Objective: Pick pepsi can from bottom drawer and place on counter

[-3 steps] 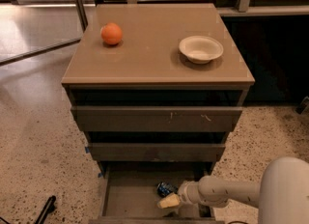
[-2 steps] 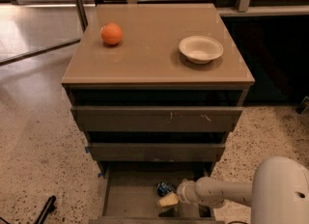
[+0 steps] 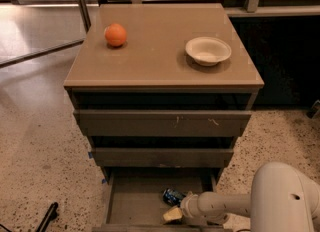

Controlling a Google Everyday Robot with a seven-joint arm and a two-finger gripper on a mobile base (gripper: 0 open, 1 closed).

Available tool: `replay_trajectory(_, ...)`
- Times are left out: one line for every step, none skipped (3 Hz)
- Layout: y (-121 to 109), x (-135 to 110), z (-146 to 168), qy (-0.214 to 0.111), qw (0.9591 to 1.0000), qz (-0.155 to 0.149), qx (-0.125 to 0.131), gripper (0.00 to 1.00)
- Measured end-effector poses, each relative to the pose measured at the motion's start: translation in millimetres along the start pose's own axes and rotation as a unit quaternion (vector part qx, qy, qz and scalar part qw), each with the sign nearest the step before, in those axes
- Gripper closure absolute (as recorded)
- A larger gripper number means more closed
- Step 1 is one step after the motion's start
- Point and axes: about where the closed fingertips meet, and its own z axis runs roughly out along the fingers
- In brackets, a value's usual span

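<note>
Inside bottom drawer (image 3: 132,203), tool (image 3: 173,215) near pepsi can (image 3: 172,196)

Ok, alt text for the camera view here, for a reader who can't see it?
The robot's arm reaches from the lower right into the open bottom drawer, with its gripper right beside the pepsi can inside. On the counter above sit an orange at back left and a white bowl at right.
</note>
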Motion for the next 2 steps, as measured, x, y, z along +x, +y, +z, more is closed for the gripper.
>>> replay_trajectory(-7,11,20,0.009,0.9998,-0.003,0.017,0.00)
replay_trajectory(-16,17,36,0.015,0.9993,-0.005,0.034,0.00)
